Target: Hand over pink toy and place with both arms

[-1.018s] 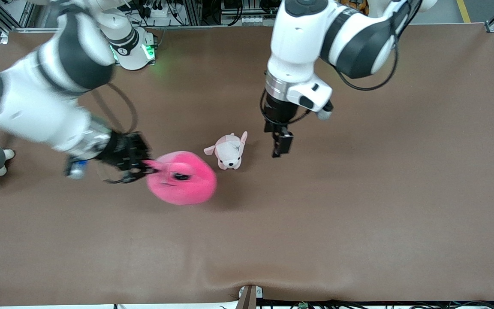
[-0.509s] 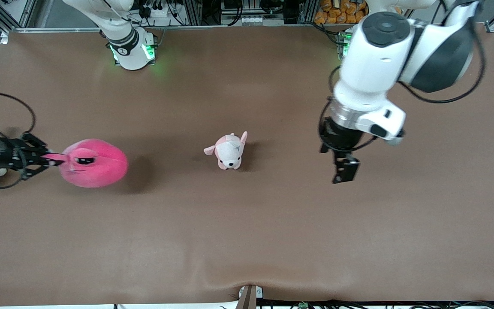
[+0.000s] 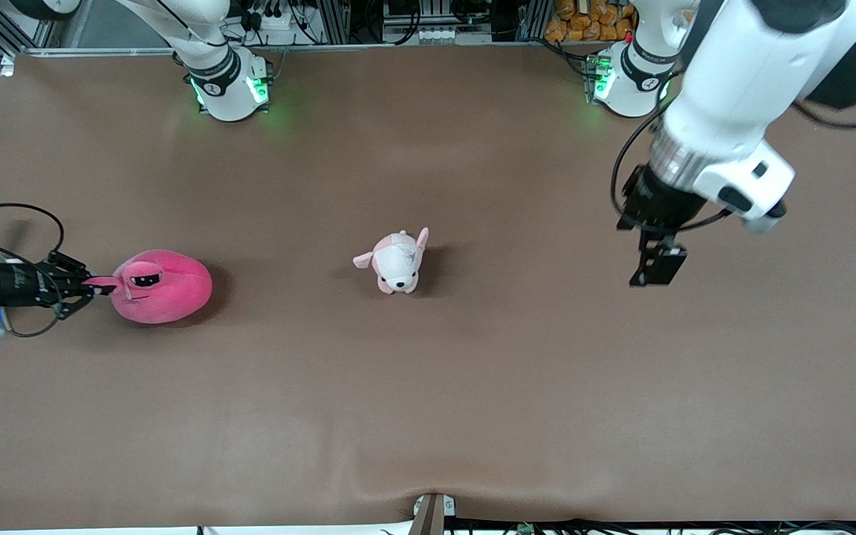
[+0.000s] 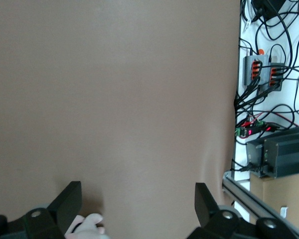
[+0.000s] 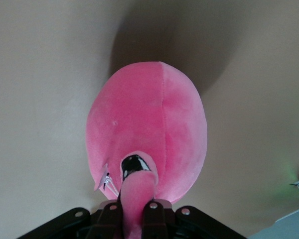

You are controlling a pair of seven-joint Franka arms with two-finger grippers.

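Observation:
The pink toy (image 3: pixel 164 286), a round hot-pink plush with a droopy black eye, is low at the table near the right arm's end; I cannot tell whether it touches. My right gripper (image 3: pixel 86 284) is shut on a pink stalk that sticks out of it. In the right wrist view the toy (image 5: pixel 149 134) fills the middle, and the stalk is pinched in the right gripper (image 5: pixel 134 211). My left gripper (image 3: pixel 655 267) is up over the table toward the left arm's end, away from the toy. In the left wrist view the left gripper (image 4: pixel 137 204) is open and empty.
The small pale pink-and-white puppy plush (image 3: pixel 396 261) stands in the middle of the brown table (image 3: pixel 472 386). A bit of pale plush (image 4: pixel 89 222) shows beside one finger in the left wrist view. Cables and power strips (image 4: pixel 261 74) lie past the table's edge.
My right gripper has carried the pink toy from beside the puppy plush toward the right arm's end and brought it lower. My left arm has swung away toward its own end.

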